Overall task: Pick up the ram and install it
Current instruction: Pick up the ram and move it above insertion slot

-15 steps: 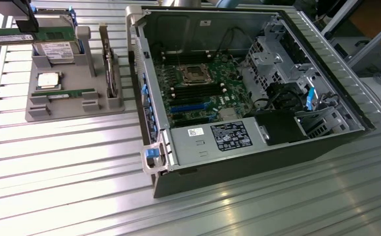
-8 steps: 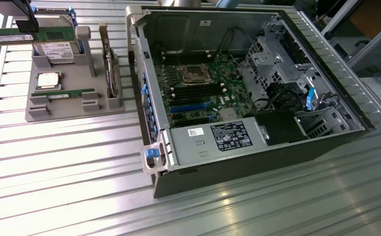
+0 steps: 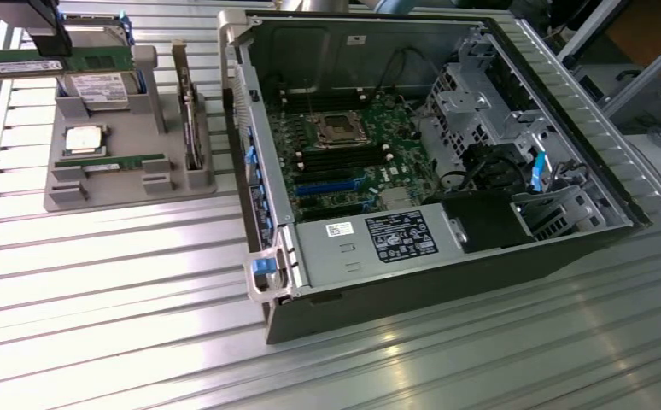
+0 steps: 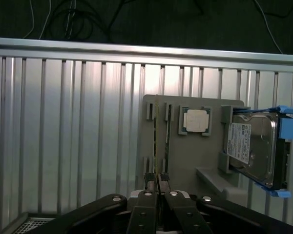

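Observation:
In the exterior view my gripper (image 3: 48, 44) hangs at the far left, above the grey parts tray (image 3: 125, 186). It is shut on the top edge of a ram (image 3: 80, 64), a long green stick with a white label, lifted clear of the tray and held level. A second ram (image 3: 114, 162) stands in its tray slot. In the wrist view my gripper (image 4: 157, 187) pinches the held ram (image 4: 157, 146), seen edge-on as a thin line running out over the tray (image 4: 149, 141).
The tray also holds a square silver processor (image 3: 85, 139) (image 4: 195, 120), a hard drive in a blue bracket (image 3: 97, 85) (image 4: 251, 146) and an upright card with a metal bracket (image 3: 190, 128). The open computer case (image 3: 604, 213) lies at the exterior view's right, with dark slots on its motherboard (image 3: 330, 158).

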`<state>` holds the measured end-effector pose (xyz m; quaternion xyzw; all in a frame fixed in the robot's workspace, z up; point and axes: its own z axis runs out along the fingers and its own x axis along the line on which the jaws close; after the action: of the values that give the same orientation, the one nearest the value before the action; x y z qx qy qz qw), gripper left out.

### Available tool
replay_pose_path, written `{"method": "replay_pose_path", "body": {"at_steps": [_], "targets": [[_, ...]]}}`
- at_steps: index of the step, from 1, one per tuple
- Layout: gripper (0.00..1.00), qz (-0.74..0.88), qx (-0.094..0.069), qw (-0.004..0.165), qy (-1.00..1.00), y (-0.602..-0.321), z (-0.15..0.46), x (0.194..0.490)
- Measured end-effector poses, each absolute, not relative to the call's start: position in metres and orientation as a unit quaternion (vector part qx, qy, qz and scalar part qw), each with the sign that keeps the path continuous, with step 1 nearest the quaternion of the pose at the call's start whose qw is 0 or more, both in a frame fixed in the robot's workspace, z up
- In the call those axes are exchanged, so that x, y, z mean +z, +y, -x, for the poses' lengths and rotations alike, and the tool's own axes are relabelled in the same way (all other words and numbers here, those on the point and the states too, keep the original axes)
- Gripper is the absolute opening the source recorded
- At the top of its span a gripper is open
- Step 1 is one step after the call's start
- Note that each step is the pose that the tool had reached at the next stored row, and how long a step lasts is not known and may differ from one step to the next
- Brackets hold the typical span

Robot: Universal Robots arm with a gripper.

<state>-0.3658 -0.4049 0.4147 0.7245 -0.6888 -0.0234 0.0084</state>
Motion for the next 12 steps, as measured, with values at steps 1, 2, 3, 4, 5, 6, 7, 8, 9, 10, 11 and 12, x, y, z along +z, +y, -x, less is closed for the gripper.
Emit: {"method": "replay_pose_path", "body": {"at_steps": [1,2,3,4,5,6,7,8,9,10,11,12], "targets": [[0.12,-0.724,-0.023,0.009,-0.689,-0.405,0.365,0.415],[0.12,-0.724,-0.023,0.009,-0.689,-0.405,0.364,0.415],[0.12,-0.724,-0.023,0.009,-0.689,-0.405,0.363,0.415],[0.12,-0.724,-0.022,0.009,-0.689,-0.405,0.362,0.415],[0.12,-0.724,-0.022,0.01,-0.689,-0.405,0.36,0.415],[0.12,-0.724,-0.022,0.01,-0.689,-0.405,0.358,0.415],[0.12,-0.724,-0.022,0.01,-0.689,-0.405,0.356,0.415],[0.12,-0.724,-0.021,0.01,-0.689,-0.405,0.355,0.415],[0.12,-0.724,-0.021,0.011,-0.689,-0.405,0.354,0.415],[0.12,-0.724,-0.021,0.011,-0.689,-0.405,0.353,0.415],[0.12,-0.724,-0.021,0.011,-0.689,-0.405,0.351,0.415],[0.12,-0.724,-0.021,0.011,-0.689,-0.405,0.35,0.415]]}}
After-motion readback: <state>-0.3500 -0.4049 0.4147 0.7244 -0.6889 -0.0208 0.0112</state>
